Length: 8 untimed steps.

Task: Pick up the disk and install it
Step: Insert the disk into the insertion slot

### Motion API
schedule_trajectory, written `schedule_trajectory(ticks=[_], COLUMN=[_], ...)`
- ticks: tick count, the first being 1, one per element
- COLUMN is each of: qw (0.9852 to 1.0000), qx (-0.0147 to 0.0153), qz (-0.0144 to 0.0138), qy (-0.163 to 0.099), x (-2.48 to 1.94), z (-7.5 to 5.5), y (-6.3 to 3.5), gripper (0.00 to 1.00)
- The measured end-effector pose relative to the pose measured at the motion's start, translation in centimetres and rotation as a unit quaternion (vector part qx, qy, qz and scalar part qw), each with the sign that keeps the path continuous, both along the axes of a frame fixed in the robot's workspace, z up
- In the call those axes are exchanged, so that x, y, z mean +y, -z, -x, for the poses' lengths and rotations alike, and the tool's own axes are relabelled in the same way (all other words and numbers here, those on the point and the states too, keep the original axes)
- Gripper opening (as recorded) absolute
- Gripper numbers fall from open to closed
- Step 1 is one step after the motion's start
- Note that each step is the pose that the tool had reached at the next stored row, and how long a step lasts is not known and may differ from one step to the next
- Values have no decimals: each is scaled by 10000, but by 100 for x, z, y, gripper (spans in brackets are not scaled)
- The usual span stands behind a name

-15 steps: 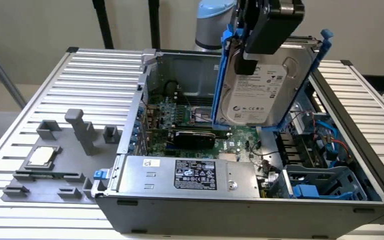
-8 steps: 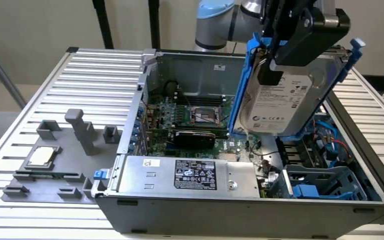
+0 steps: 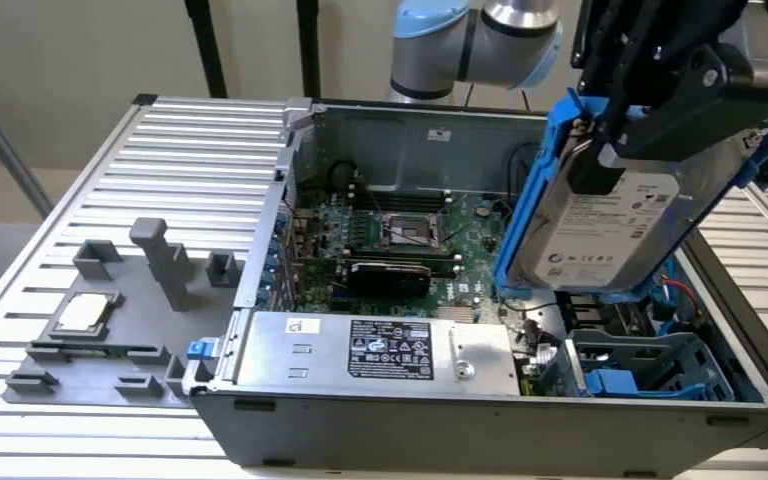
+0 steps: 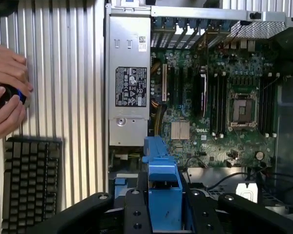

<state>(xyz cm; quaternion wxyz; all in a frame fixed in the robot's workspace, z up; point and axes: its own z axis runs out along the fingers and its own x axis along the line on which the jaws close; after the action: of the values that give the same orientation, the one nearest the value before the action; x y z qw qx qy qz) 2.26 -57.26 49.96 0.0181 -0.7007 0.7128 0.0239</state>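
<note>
A ribbed silver metal table (image 3: 91, 445) bears one open grey computer case (image 3: 491, 432). Over its open interior, at the exterior view's right, one black gripper (image 3: 620, 150) clamps its jaws on one tilted, blue-framed, silver-grey disk (image 3: 611, 230).

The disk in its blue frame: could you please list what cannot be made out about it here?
Exterior view: the disk has its upper end covered by the gripper; its label print is too small to read.
Exterior view: the motherboard is partly hidden behind the disk.
Wrist view: the hands are cut off by the picture's edge.
</note>
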Motion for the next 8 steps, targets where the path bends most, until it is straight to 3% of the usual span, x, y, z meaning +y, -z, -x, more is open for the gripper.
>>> schedule_trajectory(ticks=[8], qw=[10000], qx=[0], qz=[1], qy=[0], x=[-140], z=[-316], y=[29], gripper=[0])
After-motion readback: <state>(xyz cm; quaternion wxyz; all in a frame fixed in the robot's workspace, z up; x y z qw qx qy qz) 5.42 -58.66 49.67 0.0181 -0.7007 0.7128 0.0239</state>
